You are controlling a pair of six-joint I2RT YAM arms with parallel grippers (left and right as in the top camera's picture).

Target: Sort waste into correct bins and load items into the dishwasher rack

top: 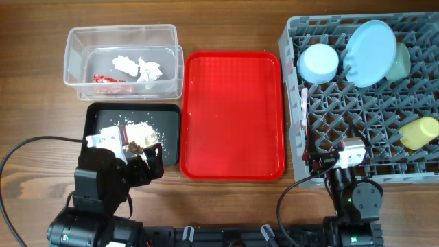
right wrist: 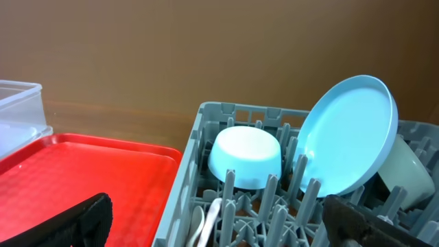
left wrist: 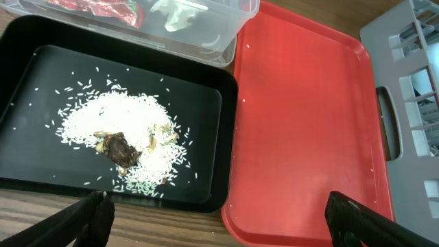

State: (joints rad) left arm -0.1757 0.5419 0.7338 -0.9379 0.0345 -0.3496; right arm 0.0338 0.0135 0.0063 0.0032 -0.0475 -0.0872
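The grey dishwasher rack (top: 384, 151) holds the pale blue plate (top: 371, 53) on edge, the pale blue bowl (top: 319, 62) upside down, the mint green bowl (top: 400, 62), the yellow cup (top: 420, 132) and the white fork and spoon (top: 304, 106). The clear tub (top: 75, 55) holds the red wrapper (top: 108, 79) and white tissue (top: 140, 69). The black tray (top: 97, 118) holds the rice-like food scraps (left wrist: 123, 134). My left gripper (left wrist: 219, 223) is open and empty above the black tray's near edge. My right gripper (right wrist: 219, 223) is open and empty at the rack's front left corner.
The flat red serving tray (top: 232, 113) lies bare between the black tray and the rack. A few stray grains lie in the black tray. Cables run along the table's front edge by both arm bases.
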